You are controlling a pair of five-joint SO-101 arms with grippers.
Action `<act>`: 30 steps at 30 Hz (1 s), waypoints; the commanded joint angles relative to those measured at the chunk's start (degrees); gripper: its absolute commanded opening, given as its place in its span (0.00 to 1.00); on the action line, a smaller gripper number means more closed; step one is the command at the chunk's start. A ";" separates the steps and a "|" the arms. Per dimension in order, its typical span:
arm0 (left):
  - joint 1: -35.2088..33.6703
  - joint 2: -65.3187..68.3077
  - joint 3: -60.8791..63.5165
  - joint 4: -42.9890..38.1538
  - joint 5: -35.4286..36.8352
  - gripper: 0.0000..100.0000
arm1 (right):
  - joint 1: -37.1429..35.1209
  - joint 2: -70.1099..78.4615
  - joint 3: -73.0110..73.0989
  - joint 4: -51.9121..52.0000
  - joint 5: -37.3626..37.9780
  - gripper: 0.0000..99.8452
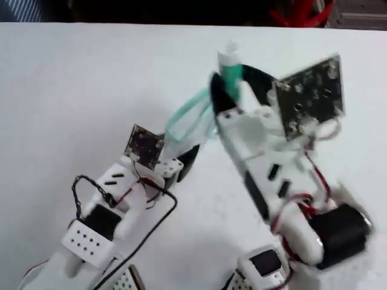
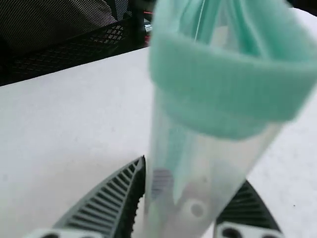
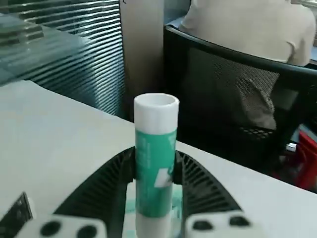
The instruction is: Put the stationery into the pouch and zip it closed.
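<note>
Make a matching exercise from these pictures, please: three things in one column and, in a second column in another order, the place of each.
Things
1. clear plastic pouch with a mint-green rim
2. green-and-white glue stick
3. white table

Places
A. under both arms
B. between the fingers of the right gripper
C. between the fingers of the left gripper

Pairs: 1-C, 2-B, 3-A
</note>
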 commanded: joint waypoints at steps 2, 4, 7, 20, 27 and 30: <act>-0.48 -0.57 -0.62 -1.14 0.79 0.22 | -1.27 -0.84 7.30 -10.07 -6.59 0.02; -0.48 -0.57 -0.62 -1.14 0.79 0.22 | -1.36 -1.01 12.66 -13.76 -6.59 0.02; -0.48 -0.57 -0.70 -1.14 0.70 0.22 | -1.36 -1.19 20.31 -18.77 -6.59 0.02; -2.51 -0.57 -1.49 -1.14 0.70 0.22 | -2.15 -1.27 34.02 -24.31 -6.77 0.02; -2.51 -0.57 -1.49 -1.14 0.79 0.22 | -6.20 -1.19 30.15 -15.96 -2.20 0.08; -2.33 -0.57 -1.49 -1.14 0.79 0.22 | -9.89 -1.19 27.69 -12.79 1.58 0.22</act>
